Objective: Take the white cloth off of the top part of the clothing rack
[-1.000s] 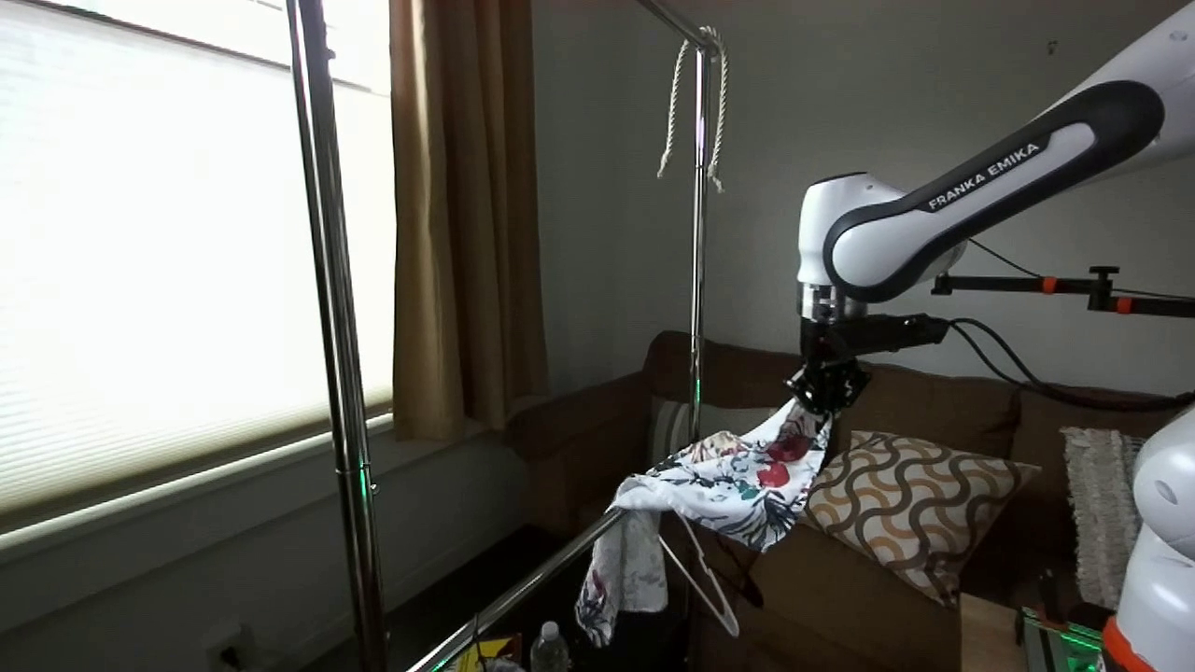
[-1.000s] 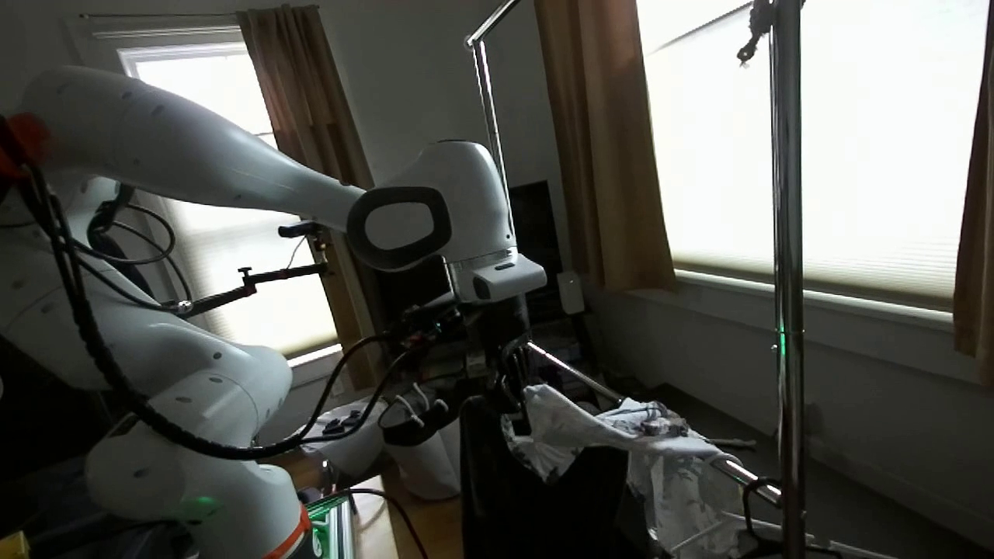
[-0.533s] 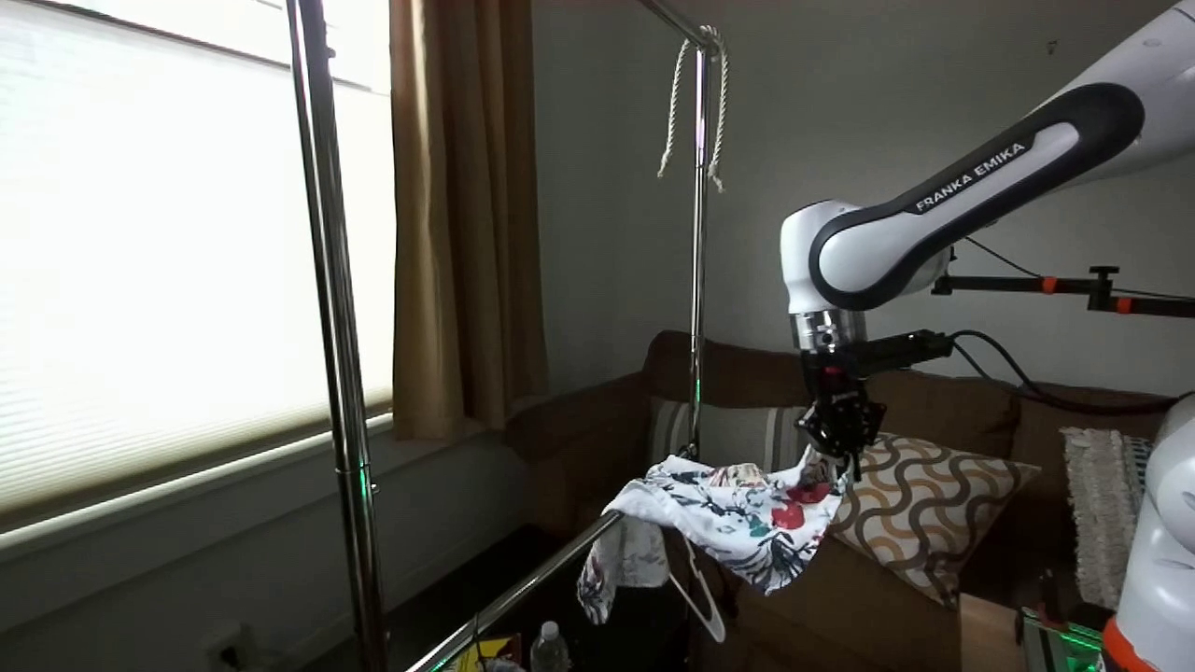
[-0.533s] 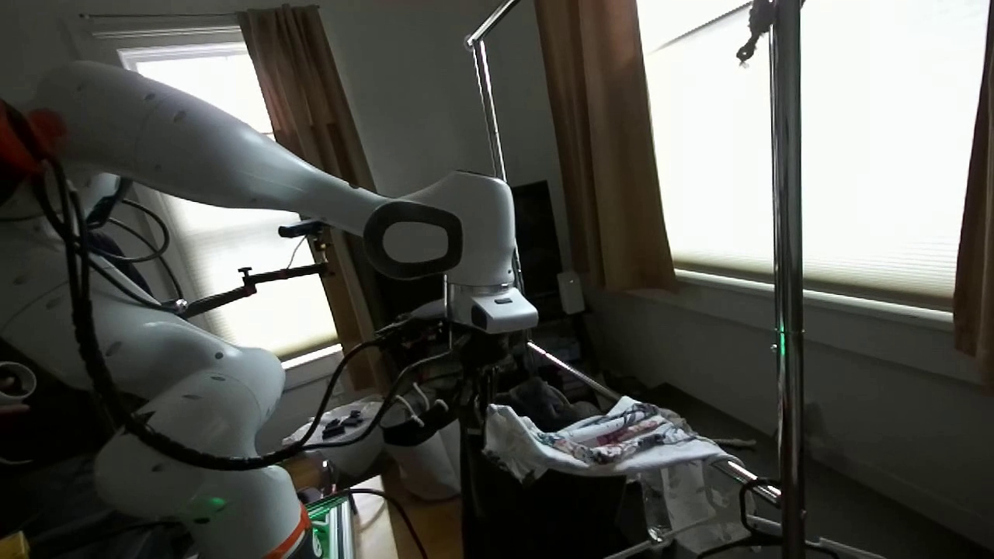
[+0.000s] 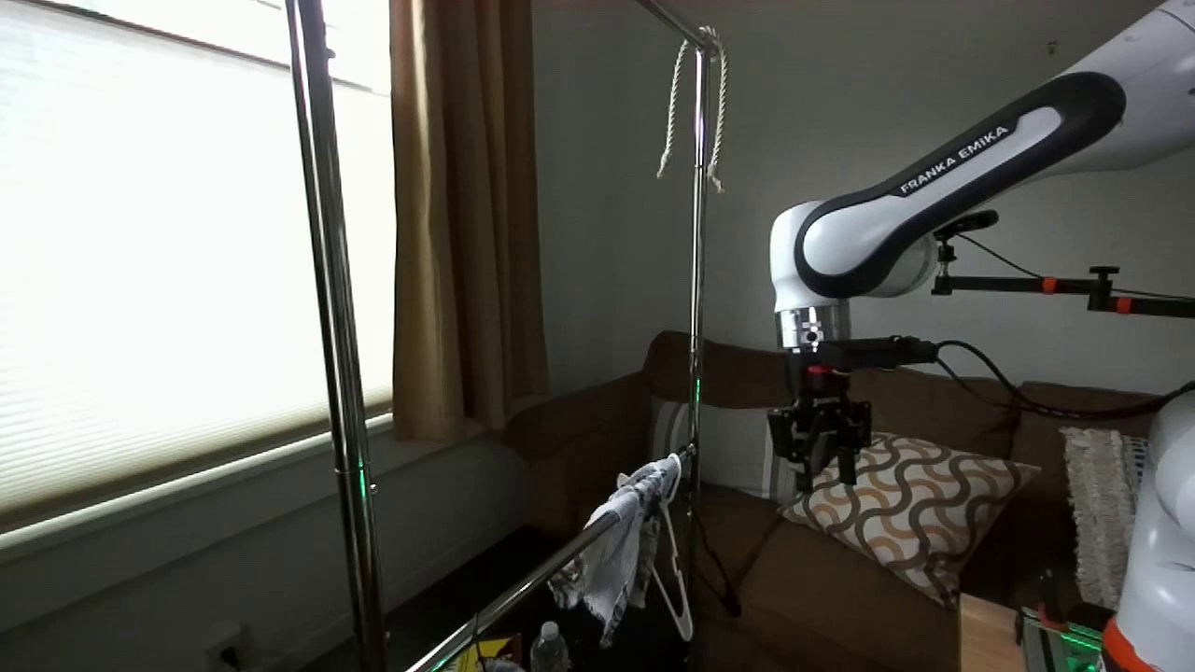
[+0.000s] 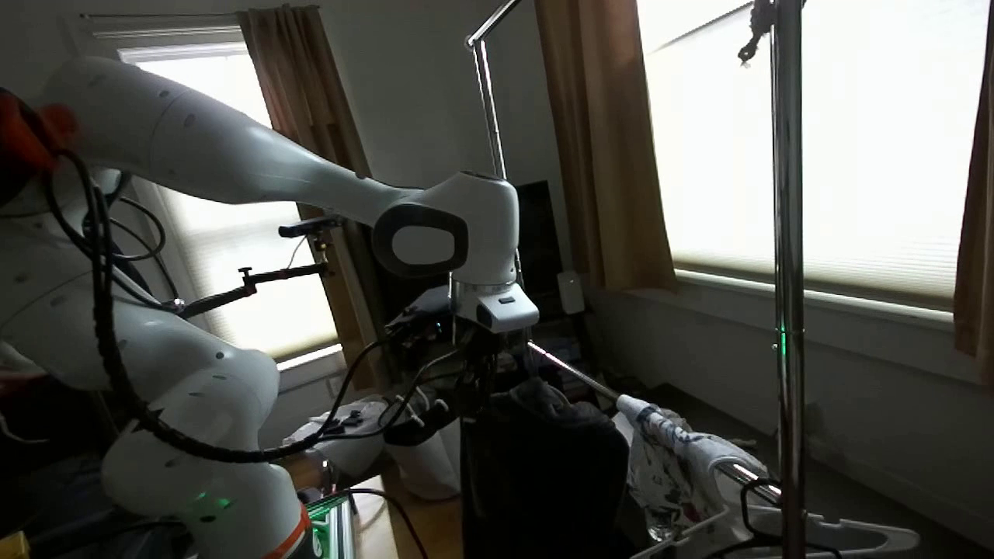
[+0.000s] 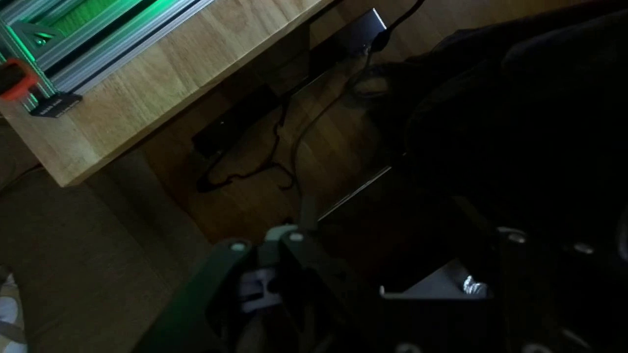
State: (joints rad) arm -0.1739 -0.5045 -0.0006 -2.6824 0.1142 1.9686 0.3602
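Note:
Draped over the lower bar of the clothing rack [image 5: 341, 373] is the white cloth [image 5: 611, 560], its floral print partly hidden in folds. In an exterior view the cloth [image 6: 672, 466] hangs down on both sides of that bar, near a rack pole [image 6: 788, 272]. My gripper [image 5: 825, 474] is apart from the cloth, to its right and higher in an exterior view, pointing down. Its fingers stand apart with nothing between them. The wrist view is very dark; both fingers show there, with no cloth in sight.
White hanger [image 5: 674, 569] on the bar beside the cloth. Behind the gripper, a brown sofa with a patterned cushion [image 5: 910, 495]. Dark garment or cover [image 6: 543, 473] below the arm. Wooden table corner [image 7: 162, 93] and a dark hanger [image 7: 245, 174] below in the wrist view.
The gripper lowered with the cloth's end, then opened and let go. The cloth's free end dropped from the gripper and now hangs over the bar, beside the white hanger.

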